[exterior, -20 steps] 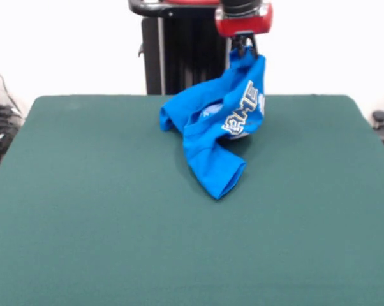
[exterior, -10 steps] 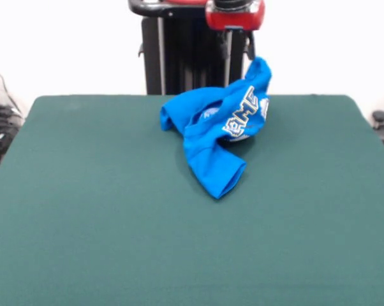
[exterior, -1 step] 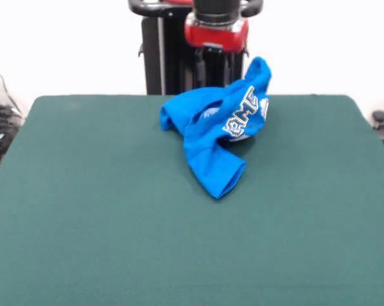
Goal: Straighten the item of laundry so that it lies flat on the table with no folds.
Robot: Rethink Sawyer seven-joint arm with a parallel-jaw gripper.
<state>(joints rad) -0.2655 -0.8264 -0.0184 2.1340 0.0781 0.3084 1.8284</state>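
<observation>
The fingers hang released, empty, above the bunched T-shirt, whose raised peak stands just beside them.

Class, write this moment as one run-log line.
end effector: open, clear of T-shirt | T-shirt: bunched heap, one peak standing up, lettering partly visible | table: shirt near far edge | flattening: not done

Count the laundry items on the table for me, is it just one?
1. A single blue T-shirt lies crumpled at the far middle of the green table, one peak sticking up. Anything under the heap would be hidden.
</observation>
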